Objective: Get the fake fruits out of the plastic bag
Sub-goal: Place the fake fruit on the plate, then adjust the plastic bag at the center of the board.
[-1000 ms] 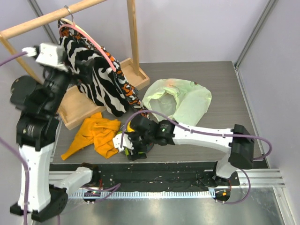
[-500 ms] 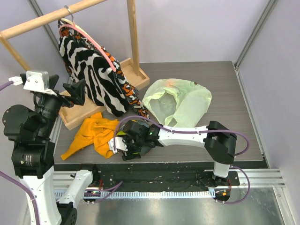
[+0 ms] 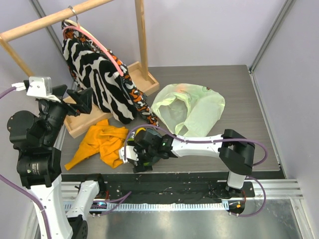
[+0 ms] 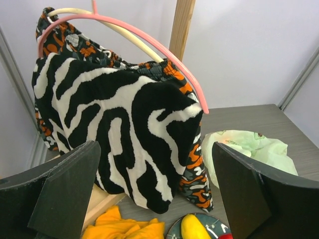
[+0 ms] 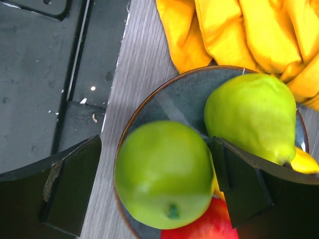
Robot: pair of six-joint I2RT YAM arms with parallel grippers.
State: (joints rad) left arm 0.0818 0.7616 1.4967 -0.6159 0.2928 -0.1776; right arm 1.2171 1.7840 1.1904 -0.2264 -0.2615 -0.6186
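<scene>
Right hand (image 5: pixel 157 149): low over the plate (image 5: pixel 164 102), fingers spread wide either side of the green apple (image 5: pixel 164 174), with a gap showing on one side. Nothing clamped.
Left hand (image 4: pixel 155 189): raised at the left, fingers wide apart and empty, facing the zebra-print garment (image 4: pixel 114 129) on its pink hanger (image 4: pixel 149 37).
Fruit on plate: green apple at the rim, green pear-shaped fruit (image 5: pixel 249 114) just beside it. The red fruit (image 5: pixel 199 226) and yellow fruit (image 5: pixel 305 162) are only partly seen.
Plastic bag (image 3: pixel 194 107): crumpled on the bench (image 3: pixel 239 99), beyond the right arm and apart from the plate. Contents cannot be told.
Orange cloth (image 3: pixel 102 142): heaped just beside the plate.
</scene>
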